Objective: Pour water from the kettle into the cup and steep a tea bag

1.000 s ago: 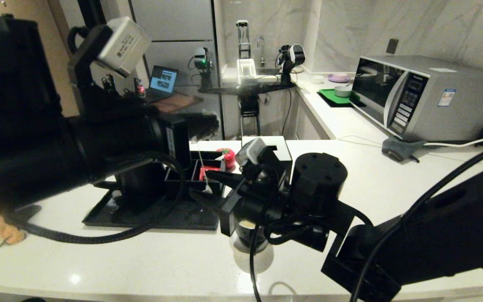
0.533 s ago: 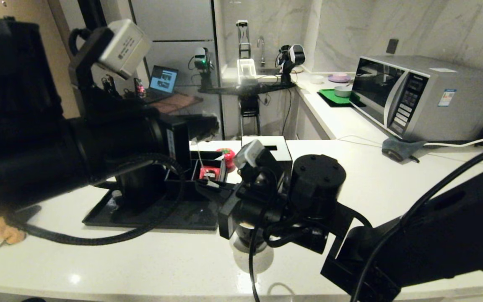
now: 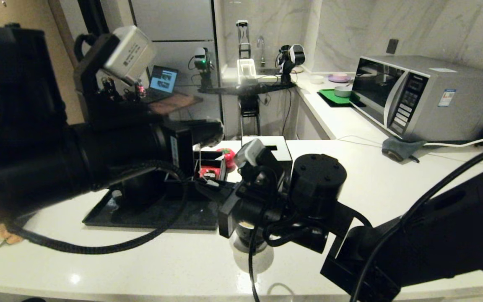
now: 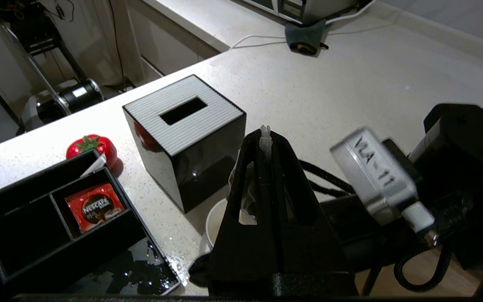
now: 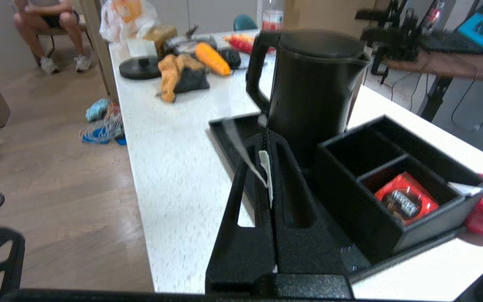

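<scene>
Left end effector (image 4: 265,140): fingers together, clamped on the tea bag (image 4: 245,191), held above the cup (image 4: 215,222). Right end effector (image 5: 266,161): fingers together, pinching the white tag and string (image 5: 266,172). Cup: on the white desk (image 3: 149,260), just beside the black tissue box (image 4: 185,138). Kettle (image 5: 315,90): upright on the black tray (image 3: 157,214), beside the compartment box holding a red packet (image 5: 405,199).

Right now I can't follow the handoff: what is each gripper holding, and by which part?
Left gripper pinches the tea bag by its top edge. Right gripper pinches a small white piece, apparently its string's tag.
</scene>
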Motion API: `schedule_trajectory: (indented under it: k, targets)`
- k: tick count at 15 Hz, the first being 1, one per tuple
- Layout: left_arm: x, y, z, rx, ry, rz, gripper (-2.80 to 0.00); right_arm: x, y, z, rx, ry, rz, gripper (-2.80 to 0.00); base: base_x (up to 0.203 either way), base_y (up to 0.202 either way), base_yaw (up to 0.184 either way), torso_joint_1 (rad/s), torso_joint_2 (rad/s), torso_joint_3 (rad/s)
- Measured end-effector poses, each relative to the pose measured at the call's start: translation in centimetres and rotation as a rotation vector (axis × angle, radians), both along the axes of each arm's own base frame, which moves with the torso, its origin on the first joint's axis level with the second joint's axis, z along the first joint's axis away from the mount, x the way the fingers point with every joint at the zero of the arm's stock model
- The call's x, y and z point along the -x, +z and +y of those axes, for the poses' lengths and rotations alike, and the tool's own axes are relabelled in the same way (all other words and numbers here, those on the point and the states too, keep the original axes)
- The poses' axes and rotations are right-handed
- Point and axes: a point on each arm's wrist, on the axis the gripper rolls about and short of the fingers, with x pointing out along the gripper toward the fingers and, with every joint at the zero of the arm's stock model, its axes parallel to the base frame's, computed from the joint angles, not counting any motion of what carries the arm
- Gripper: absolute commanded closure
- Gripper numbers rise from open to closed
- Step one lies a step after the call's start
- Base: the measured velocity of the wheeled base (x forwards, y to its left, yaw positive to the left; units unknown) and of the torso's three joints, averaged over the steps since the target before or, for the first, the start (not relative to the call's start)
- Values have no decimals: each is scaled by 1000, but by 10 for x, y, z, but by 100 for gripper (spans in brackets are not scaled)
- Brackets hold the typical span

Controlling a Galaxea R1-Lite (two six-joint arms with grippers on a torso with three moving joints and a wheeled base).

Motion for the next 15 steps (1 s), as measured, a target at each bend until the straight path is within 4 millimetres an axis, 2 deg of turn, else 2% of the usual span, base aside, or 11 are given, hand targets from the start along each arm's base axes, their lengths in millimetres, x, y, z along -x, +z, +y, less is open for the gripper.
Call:
schedule_trajectory:
  k: [7, 8, 15]
  targets:
    - [4, -8, -1, -16, -15, 21, 0, 0, 4, -1, -24, -1, -17, 0, 0, 0, 0, 0, 0, 0]
    - [4, -9, -1, -16, -15, 22, -280, 0, 4, -1, -24, 0, -17, 0, 0, 0, 0, 0, 0, 0]
    - [4, -12, 0, -22, -9, 30, -280, 0, 5, -1, -29, -3, -21, 0, 0, 0, 0, 0, 0, 0]
